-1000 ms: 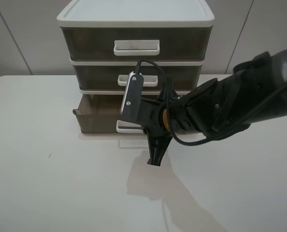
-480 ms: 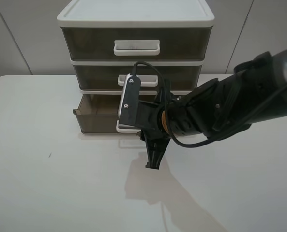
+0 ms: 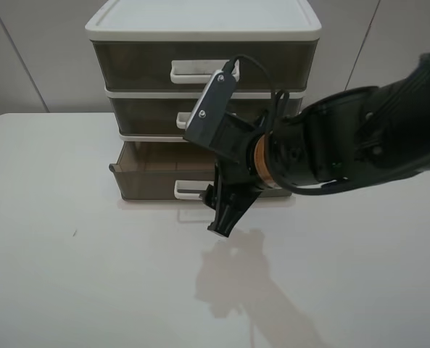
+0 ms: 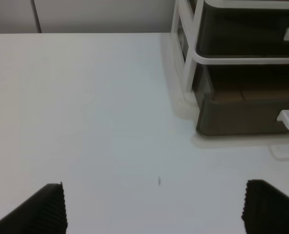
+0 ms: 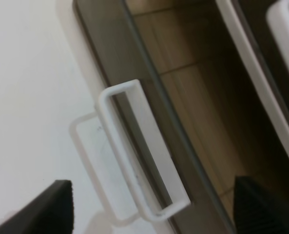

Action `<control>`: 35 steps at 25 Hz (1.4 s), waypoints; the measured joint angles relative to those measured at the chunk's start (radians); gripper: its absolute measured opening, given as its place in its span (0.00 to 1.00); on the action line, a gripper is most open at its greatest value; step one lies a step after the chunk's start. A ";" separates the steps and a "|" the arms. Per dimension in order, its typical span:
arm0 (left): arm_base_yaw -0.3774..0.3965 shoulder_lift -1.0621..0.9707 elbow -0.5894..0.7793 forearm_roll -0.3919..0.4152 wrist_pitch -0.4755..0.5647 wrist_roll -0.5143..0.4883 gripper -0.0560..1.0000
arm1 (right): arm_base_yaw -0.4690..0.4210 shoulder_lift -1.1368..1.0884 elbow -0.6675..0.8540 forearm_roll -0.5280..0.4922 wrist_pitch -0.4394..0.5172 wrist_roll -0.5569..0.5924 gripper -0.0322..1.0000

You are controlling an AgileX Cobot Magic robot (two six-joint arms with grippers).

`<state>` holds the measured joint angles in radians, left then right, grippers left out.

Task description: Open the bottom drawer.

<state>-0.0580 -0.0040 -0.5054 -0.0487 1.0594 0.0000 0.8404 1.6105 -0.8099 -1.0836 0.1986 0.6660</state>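
Your right gripper [image 3: 220, 226] gapes wide, empty. The drawer [image 3: 146, 177] looks light, slick plastic; take its stiff loop handle [image 3: 191, 191], at eleven o'clock from the gripper, pulling straight.

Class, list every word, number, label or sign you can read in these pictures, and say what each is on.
None: no word, number, label or sign is readable in any view. The white-framed three-drawer unit, its smoky brown translucent bottom drawer, the white loop handle and the white table are plain.
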 joint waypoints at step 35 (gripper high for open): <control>0.000 0.000 0.000 0.000 0.000 0.000 0.76 | -0.847 -1.308 0.086 1.217 0.687 -0.794 0.74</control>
<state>-0.0580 -0.0040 -0.5054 -0.0487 1.0594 0.0000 -0.0062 0.3026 -0.7236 0.1337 0.8853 -0.1276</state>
